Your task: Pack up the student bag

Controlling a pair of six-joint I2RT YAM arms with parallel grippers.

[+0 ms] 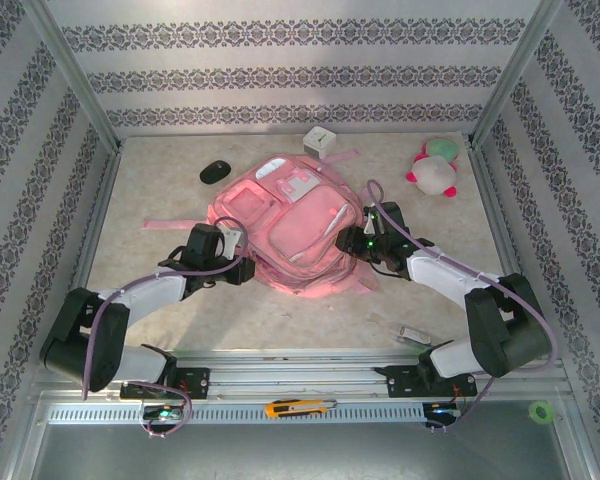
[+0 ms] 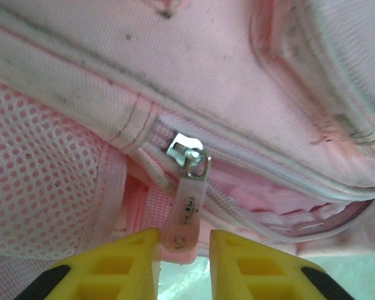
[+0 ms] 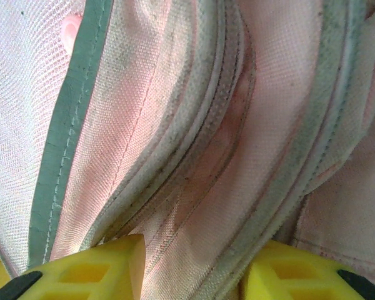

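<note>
With the student bag lying in the middle of the bench, the right pincer is part open around its fabric, and we are advising that the left pincer, slightly spread around the zipper pull, close squarely on the tab before pulling.

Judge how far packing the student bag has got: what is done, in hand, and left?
Done: the large pink fabric backpack lies flat, one zip partly open. In hand: the right tool stands part open around a fold of its fabric; the left tool brackets the translucent pink zip pull, jaws slightly apart. Left: the black oval object, white cube and pink-white-green plush toy lie outside on the table.
</note>
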